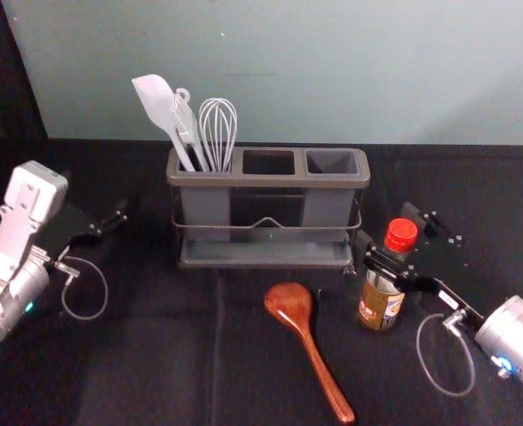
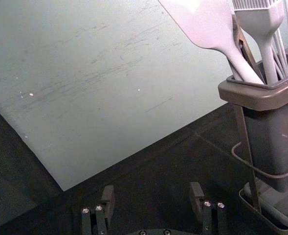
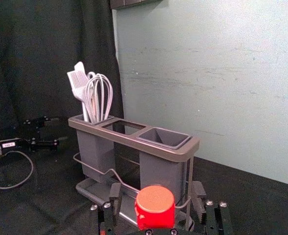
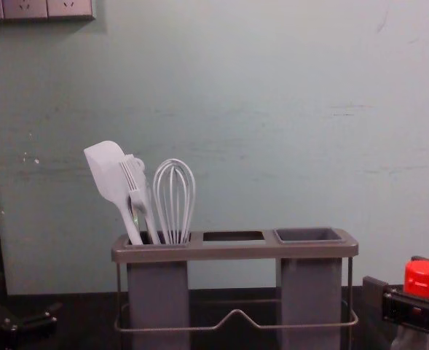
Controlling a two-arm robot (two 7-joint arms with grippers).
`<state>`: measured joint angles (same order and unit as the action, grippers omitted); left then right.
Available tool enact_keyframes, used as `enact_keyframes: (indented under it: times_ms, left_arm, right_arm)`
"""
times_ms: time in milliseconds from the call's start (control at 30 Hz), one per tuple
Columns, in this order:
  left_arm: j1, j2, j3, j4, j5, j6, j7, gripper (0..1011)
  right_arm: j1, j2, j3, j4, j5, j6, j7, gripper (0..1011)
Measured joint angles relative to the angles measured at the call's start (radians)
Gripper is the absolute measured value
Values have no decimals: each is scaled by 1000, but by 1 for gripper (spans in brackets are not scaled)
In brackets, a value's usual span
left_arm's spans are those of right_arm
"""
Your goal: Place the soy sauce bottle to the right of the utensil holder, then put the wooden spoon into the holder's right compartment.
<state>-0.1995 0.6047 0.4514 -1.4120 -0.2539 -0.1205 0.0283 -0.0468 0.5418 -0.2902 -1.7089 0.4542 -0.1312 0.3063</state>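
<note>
One soy sauce bottle (image 1: pixel 378 309) stands by the right front corner of the utensil holder (image 1: pixel 268 179), between the right gripper's (image 3: pixel 157 189) open fingers. Moving it seems the first job: grip, then slide toward the bench's (image 1: pixel 154 355) back edge, right of the holder. The left gripper (image 2: pixel 152 189) hangs open, left of the holder.

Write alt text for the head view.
The right gripper has its open jaws around an upright, red-capped soy sauce bottle near the front right of a utensil holder whose left compartment holds a whisk and other pale utensils. A wooden spoon lies in front; the left arm is at far left.
</note>
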Motion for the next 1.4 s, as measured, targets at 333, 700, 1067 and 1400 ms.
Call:
enact_keyframes:
  times_ms: [333,700,1067,1400]
  left_arm:
    - [0,0,0,0,0,0,0,1005]
    - [0,0,0,0,0,0,0,1005]
    - [0,0,0,0,0,0,0,1005]
    - [0,0,0,0,0,0,0,1005]
  right_arm:
    - [-18,-13,22,-24,-29,2,9,651]
    - [-32,-34,52,-29,-32,0,35,390]
    - [-35,-48,94,-46,-50,0,48,390]
    - [11,-73,128,-4,-63,1,50,390]
